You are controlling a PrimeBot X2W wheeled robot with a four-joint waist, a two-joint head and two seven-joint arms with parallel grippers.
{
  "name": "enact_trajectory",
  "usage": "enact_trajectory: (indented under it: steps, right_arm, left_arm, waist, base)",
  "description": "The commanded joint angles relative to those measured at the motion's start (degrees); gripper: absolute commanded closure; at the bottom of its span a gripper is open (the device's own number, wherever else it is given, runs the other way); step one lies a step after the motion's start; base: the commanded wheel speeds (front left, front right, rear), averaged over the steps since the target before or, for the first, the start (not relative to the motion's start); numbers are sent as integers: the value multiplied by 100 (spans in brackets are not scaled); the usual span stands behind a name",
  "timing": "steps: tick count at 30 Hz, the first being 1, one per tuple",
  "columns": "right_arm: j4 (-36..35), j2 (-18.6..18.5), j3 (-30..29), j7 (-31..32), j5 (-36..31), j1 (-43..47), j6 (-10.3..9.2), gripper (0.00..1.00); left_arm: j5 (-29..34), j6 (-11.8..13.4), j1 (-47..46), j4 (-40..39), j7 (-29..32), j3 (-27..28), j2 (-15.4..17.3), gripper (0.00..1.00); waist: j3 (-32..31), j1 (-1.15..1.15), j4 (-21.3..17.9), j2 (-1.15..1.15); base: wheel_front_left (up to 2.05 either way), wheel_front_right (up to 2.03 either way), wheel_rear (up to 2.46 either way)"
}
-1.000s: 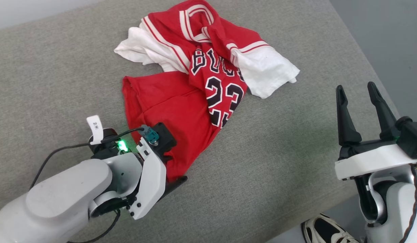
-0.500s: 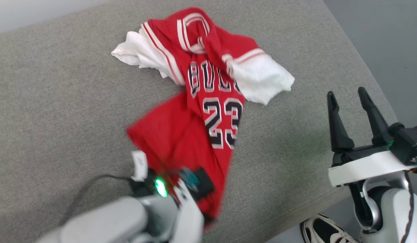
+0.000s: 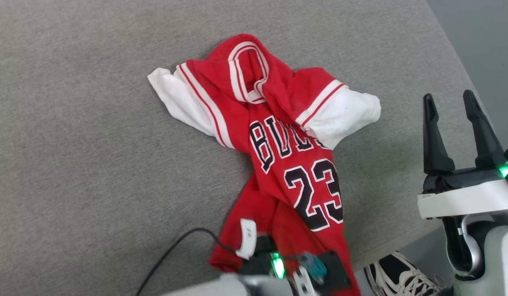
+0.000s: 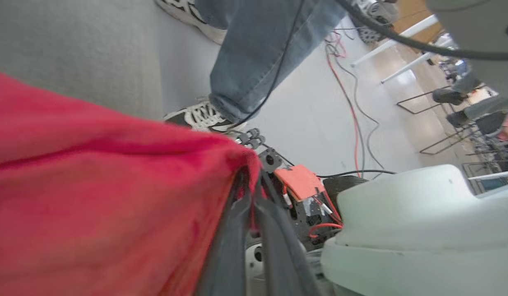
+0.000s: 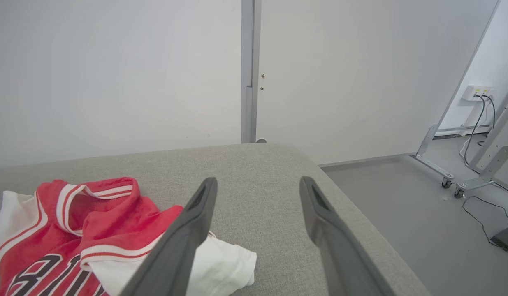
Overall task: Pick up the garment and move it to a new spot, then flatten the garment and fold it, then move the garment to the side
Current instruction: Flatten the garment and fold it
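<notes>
Left gripper (image 4: 249,181) clamped on shirt (image 3: 278,144) hem, near edge. Soft, light, prob drapes & bunches. Right gripper (image 3: 449,98) apart, empty; should take 2nd hem corner.

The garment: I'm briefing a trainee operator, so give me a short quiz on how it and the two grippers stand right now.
1. True or false: the left gripper is shut on the lower red edge of the garment.
2. Pick one. The right gripper is: A) shut on a white sleeve; B) open and holding nothing; C) pressing down on the collar.
3. Short answer: which number is printed on the garment's front?

Key: 1 true; 2 B; 3 23.
</notes>
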Motion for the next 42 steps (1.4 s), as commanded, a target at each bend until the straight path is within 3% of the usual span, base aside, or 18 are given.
enact_trajectory:
  steps: [1,6,15,21,28,34,39,42]
  right_arm:
    - [-31,7,-38,21,-12,-33,-4,0]
    - [-111,7,-157,-11,-37,58,-4,0]
    - [-66,6,-166,0,-36,109,-4,0]
    - [-85,7,-82,-65,-47,91,-4,0]
    - [-18,8,87,-181,44,56,-4,0]
    - [102,7,221,-317,129,24,-4,0]
    - [177,8,292,-385,166,28,-4,0]
    - [213,7,325,-412,197,30,-4,0]
  left_arm:
    - [94,5,-210,98,-158,28,110,0]
    - [48,5,-664,59,-467,17,321,0]
    - [-734,5,-2111,-424,-555,169,1440,0]
    - [-1012,8,-2981,165,-497,352,2007,0]
    - [-1148,8,-3598,1479,-316,217,2284,0]
    - [-1497,8,-3731,2531,-147,125,2198,0]
    - [-1878,8,-3635,2823,-119,101,2094,0]
    - [-1775,9,-3656,2978,-85,58,2079,0]
  waist:
    - [10,0,80,0]
    - [-67,0,315,0]
    - [-272,0,610,0]
    - [-184,0,553,0]
    - [16,0,278,0]
    - [156,0,52,0]
    - [237,0,-38,0]
    - [278,0,-83,0]
  base:
    - [0,0,0]
    - [0,0,0]
    - [0,0,0]
    - [0,0,0]
    - [0,0,0]
    - [0,0,0]
    - [0,0,0]
    - [0,0,0]
